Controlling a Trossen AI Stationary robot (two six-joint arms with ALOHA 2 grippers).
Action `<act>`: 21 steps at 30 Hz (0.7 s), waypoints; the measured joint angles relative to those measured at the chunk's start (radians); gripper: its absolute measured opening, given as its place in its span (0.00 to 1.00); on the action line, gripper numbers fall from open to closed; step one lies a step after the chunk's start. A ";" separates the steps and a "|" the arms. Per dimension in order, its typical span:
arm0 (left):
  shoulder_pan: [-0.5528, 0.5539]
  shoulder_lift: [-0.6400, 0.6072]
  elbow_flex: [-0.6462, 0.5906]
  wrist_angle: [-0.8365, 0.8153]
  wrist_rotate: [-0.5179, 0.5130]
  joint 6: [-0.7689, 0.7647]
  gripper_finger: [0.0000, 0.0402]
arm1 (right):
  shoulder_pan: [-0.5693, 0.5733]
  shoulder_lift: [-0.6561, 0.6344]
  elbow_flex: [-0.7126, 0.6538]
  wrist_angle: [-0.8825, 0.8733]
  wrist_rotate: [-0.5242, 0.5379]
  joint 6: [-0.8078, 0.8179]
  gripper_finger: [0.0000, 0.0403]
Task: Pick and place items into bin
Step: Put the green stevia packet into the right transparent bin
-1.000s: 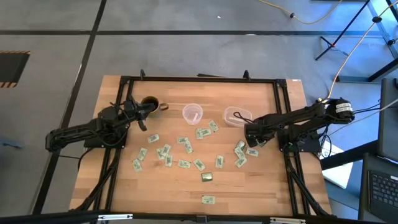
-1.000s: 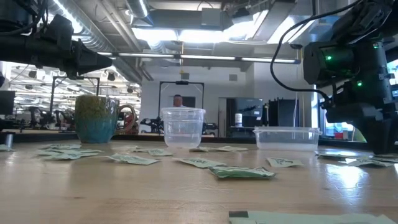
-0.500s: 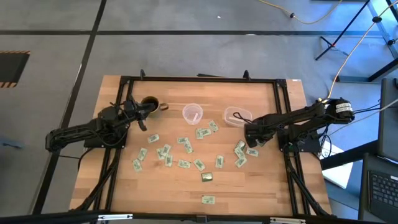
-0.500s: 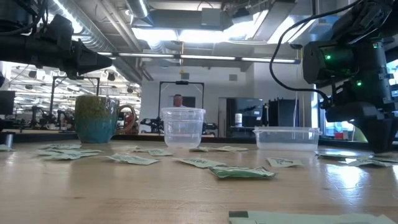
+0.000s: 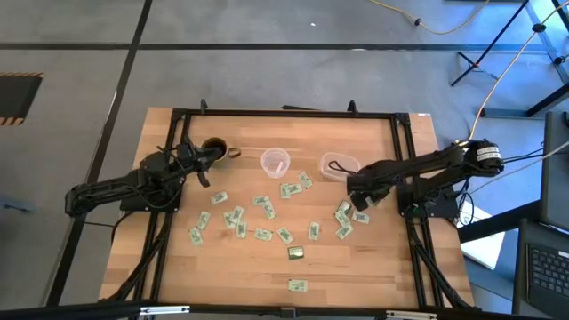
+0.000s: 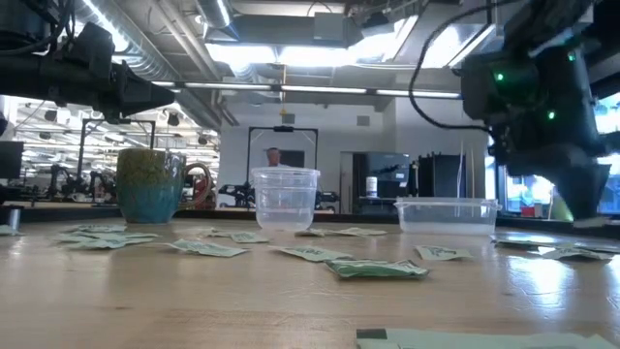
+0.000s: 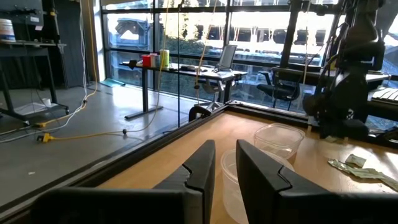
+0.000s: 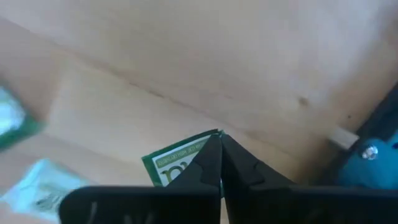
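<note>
Several small green-and-white packets [image 5: 264,213] lie flat and scattered on the wooden table [image 5: 267,276], with one olive-gold packet [image 5: 296,253] toward the near side. The clear bin [image 5: 338,166] stands at the far right, and in the low view [image 6: 446,215] it is behind the packets. My right gripper [image 5: 357,196] is just near of the bin, above the table, shut on one packet [image 8: 177,162]. My left gripper [image 5: 203,173] hovers by the mug at the far left, its fingers [image 7: 225,152] a little apart and empty. My right gripper pinches a green-and-white packet by one corner and edge [image 8: 208,142] between its two shut fingertips. The fingers point down at the table from above. The packet is lifted clear of the wood and sticks out beside the fingers.
A green-glazed mug [image 5: 213,148] and a clear cup [image 5: 276,162] stand at the far side, left of the bin. More packets [image 5: 345,222] lie on the table under and near my right gripper. A black frame [image 5: 284,114] borders the table.
My right gripper has risen from the table with the packet between its fingers and has shifted slightly toward the table's left, by the bin. The packet is now lifted clear of the wood.
</note>
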 joint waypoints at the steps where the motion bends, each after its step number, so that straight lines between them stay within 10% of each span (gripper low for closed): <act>1: 0.000 0.000 0.000 0.000 0.000 0.000 0.15 | 0.000 0.000 0.022 -0.037 0.011 -0.005 0.00; 11: 0.000 0.000 0.000 0.000 0.000 0.000 0.15 | -0.001 -0.003 0.295 -0.181 0.276 -0.109 0.00; 21: 0.000 0.000 0.000 0.000 0.000 0.000 0.15 | -0.080 0.054 0.336 0.187 0.319 -0.525 0.00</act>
